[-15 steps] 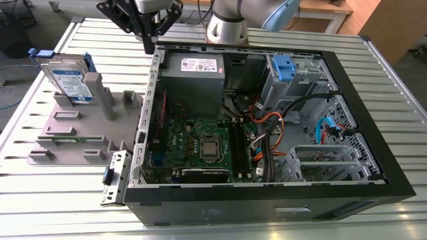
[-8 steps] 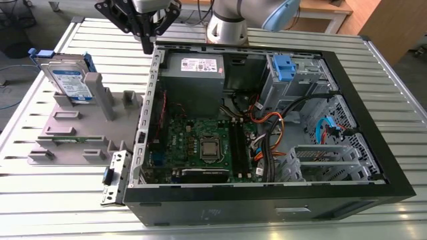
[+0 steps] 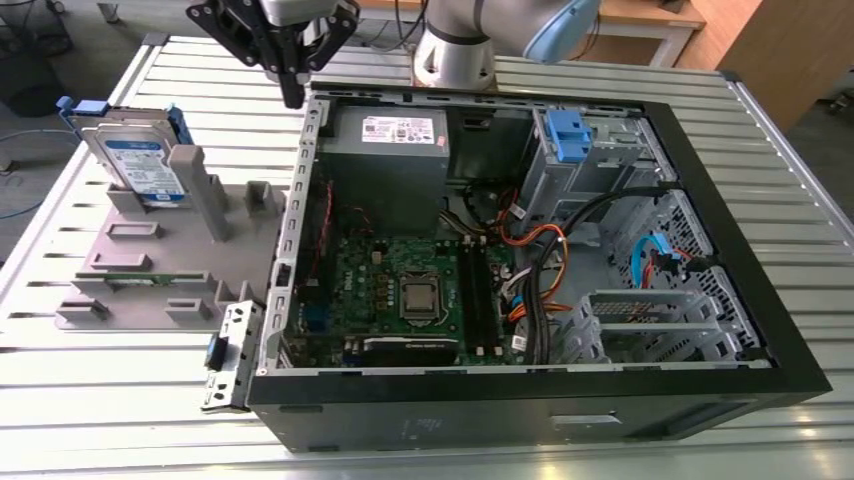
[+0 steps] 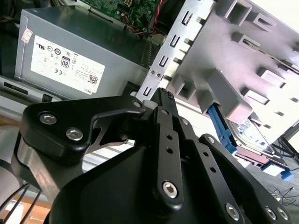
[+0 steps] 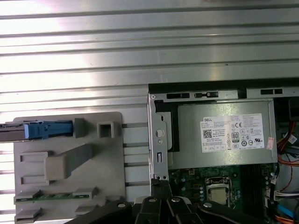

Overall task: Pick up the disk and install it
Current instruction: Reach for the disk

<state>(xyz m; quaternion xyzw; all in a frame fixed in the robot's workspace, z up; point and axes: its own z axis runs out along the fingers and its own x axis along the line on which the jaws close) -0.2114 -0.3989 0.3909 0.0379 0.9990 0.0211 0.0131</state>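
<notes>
The gripper (image 3: 291, 98) hangs near the top of the exterior view, left of centre, just above the left wall of the open computer case (image 3: 534, 410). Its black fingers are together at a single tip, with nothing between them. In the second wrist view the gripper (image 4: 162, 95) tapers to one point in the same way. In the first wrist view the gripper (image 5: 161, 186) sits over the case wall, beside the circuit board.

The disk (image 3: 140, 165) stands upright on its edge at the upper left of the exterior view. It is slotted into a grey plastic holder (image 3: 147, 270) that lies on the slatted metal table (image 3: 134, 420), just beside the case. Its white-and-blue label faces the camera and its blue frame shows along the top edge. The disk is apart from the gripper, further to the exterior view's left. In the first wrist view the disk (image 5: 46, 129) shows edge-on at the holder (image 5: 110, 158), and in the second wrist view the disk (image 4: 254, 135) is half hidden behind a post of the holder (image 4: 243, 42).

Inside the case, the grey power supply (image 3: 387, 150) with a white sticker sits at the upper left corner, close to the gripper. The green circuit board (image 3: 400, 290) lies below it.
</notes>
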